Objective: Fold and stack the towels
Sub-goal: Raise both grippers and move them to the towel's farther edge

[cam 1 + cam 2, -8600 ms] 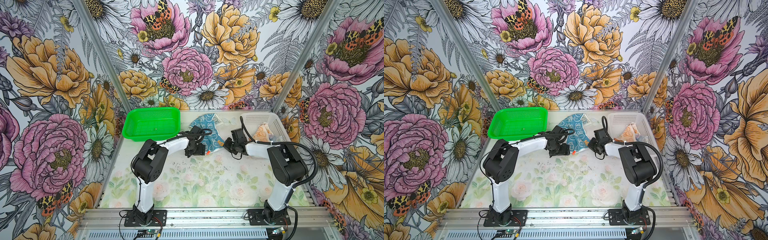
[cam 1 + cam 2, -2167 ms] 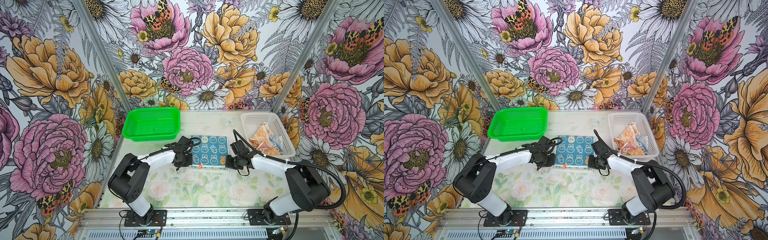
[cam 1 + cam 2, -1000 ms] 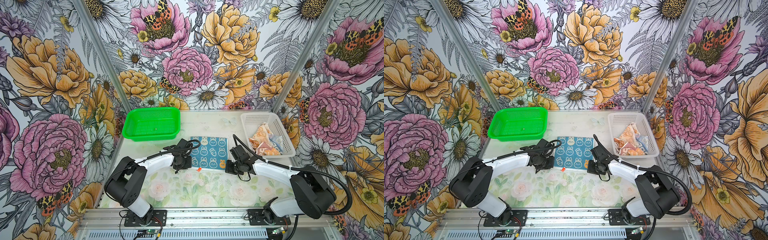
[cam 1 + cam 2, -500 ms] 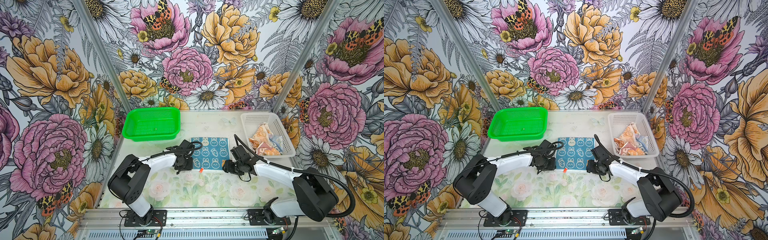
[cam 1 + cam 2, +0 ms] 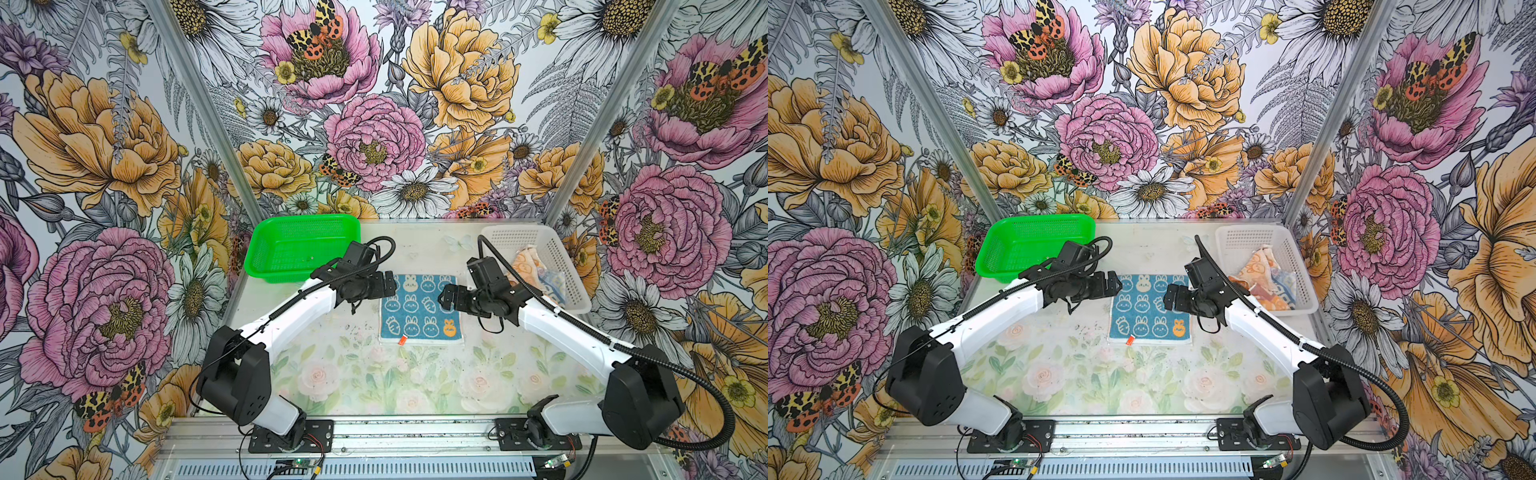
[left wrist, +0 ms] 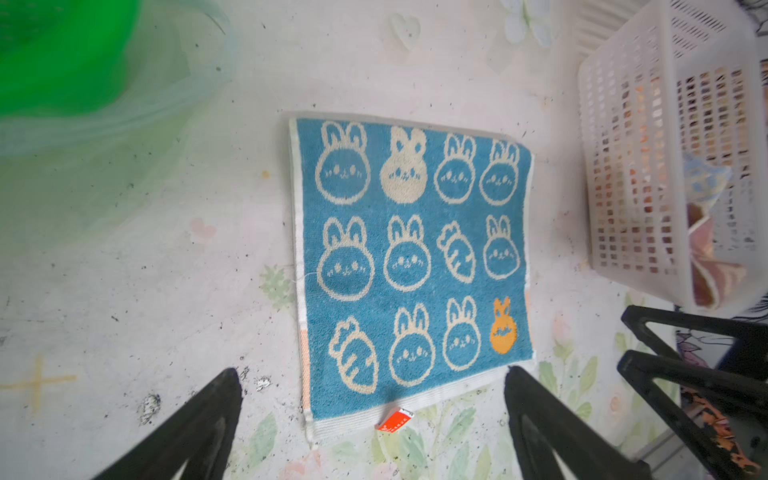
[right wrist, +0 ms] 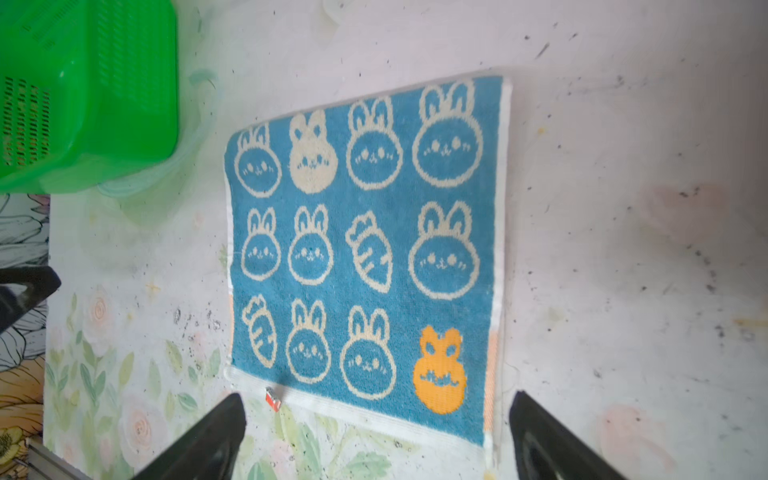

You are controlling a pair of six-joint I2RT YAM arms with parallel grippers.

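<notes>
The blue towel with white bunnies lies spread flat at the table's centre, a small red tag at its near edge. In both top views my left gripper hovers open over the towel's far left edge. My right gripper hovers open over its right edge. Both wrist views look down on the towel between spread black fingers, left gripper and right gripper both empty. An orange towel and a light blue towel lie crumpled in the white basket.
A green mesh basket stands at the back left, close behind my left arm. The white basket sits at the back right beside my right arm. Flowered walls close in the table on three sides.
Both grippers have opened and let go of the blue towel. They have moved from its near corners up and towards the back. The towel stays flat.
</notes>
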